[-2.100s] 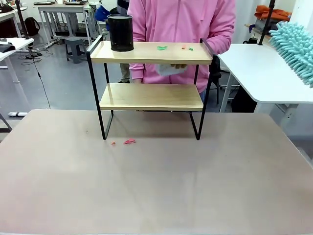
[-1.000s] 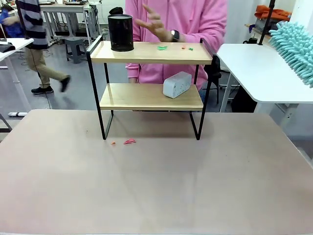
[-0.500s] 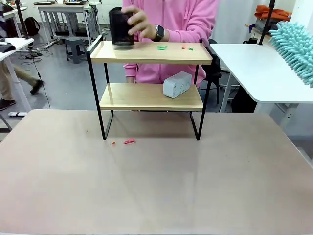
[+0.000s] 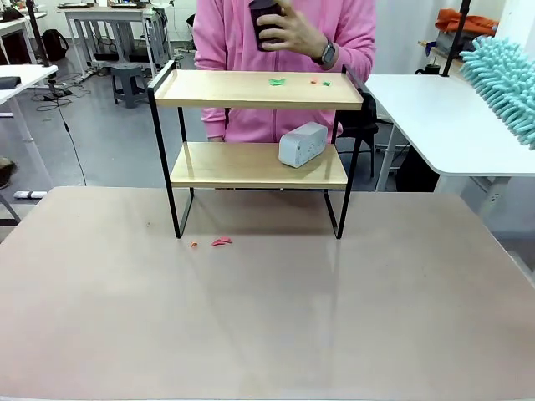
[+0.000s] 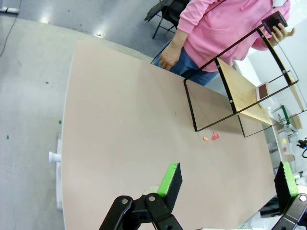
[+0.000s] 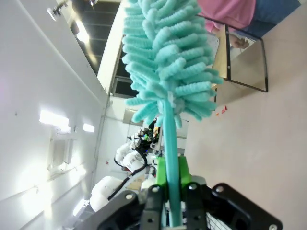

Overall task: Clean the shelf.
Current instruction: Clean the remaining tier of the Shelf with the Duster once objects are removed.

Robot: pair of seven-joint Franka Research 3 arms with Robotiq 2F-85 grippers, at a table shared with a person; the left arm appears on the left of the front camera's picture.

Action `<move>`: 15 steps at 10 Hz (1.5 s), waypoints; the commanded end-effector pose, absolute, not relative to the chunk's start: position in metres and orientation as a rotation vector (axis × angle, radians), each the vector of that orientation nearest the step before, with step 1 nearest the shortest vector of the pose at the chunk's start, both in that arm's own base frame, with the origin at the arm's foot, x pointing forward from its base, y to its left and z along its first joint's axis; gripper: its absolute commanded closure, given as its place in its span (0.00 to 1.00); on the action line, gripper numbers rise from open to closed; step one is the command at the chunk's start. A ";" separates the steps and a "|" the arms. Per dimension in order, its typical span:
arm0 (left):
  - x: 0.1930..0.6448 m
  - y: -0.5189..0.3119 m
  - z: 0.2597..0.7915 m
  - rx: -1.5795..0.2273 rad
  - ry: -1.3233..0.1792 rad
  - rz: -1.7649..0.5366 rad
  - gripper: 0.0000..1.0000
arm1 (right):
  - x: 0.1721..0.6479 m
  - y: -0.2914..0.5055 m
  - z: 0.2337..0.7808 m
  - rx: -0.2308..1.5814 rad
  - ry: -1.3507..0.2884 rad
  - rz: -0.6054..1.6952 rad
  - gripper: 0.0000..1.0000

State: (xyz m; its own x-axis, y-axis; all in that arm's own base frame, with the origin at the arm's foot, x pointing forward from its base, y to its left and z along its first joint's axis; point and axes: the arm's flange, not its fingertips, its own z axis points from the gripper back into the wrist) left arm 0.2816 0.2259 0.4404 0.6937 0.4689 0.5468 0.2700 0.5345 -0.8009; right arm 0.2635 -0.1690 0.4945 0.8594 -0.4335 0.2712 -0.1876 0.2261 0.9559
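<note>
The shelf stands at the table's far side, and its frame also shows in the left wrist view. Green and red scraps lie on its top board. A small white box sits tilted on the lower board. A person in pink holds a black cup above the shelf. My right gripper is shut on the handle of a teal fluffy duster, whose head shows at the right edge. My left gripper hangs open over the table's left part.
Red scraps lie on the table by the shelf's front left leg. A white side table stands at the right. The person's other hand hangs by the far table edge.
The person set the white box on the lower board, then took hold of the black cup and lifted it off the top board. The duster has stayed still.
</note>
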 end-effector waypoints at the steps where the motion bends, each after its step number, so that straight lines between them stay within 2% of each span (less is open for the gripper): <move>1: 0.281 0.224 0.440 -1.040 -0.859 0.124 0.00 | 0.292 -0.102 0.565 1.154 -0.508 -0.018 0.87; 2: 0.281 0.224 0.440 -1.040 -0.859 0.124 0.00 | 0.313 -0.053 0.592 1.076 -0.457 0.088 0.87; 4: 0.281 0.224 0.440 -1.040 -0.859 0.124 0.00 | 0.342 0.032 0.606 0.933 -0.386 0.180 0.87; 5: 0.281 0.224 0.440 -1.040 -0.859 0.124 0.00 | 0.343 0.051 0.602 0.900 -0.405 0.211 0.87; 6: 0.281 0.224 0.440 -1.040 -0.859 0.124 0.00 | 0.334 0.039 0.602 0.959 -0.449 0.232 0.87; 9: 0.281 0.224 0.440 -1.040 -0.859 0.124 0.00 | 0.334 0.076 0.608 0.922 -0.403 0.247 0.87; 11: 0.281 0.224 0.440 -1.040 -0.859 0.124 0.00 | 0.328 0.074 0.636 0.825 -0.515 0.177 0.87; 13: 0.281 0.224 0.440 -1.040 -0.859 0.124 0.00 | 0.346 0.094 0.669 0.696 -0.497 0.094 0.87; 15: 0.281 0.224 0.440 -1.040 -0.859 0.124 0.00 | 0.366 0.113 0.679 0.539 -0.473 -0.021 0.87</move>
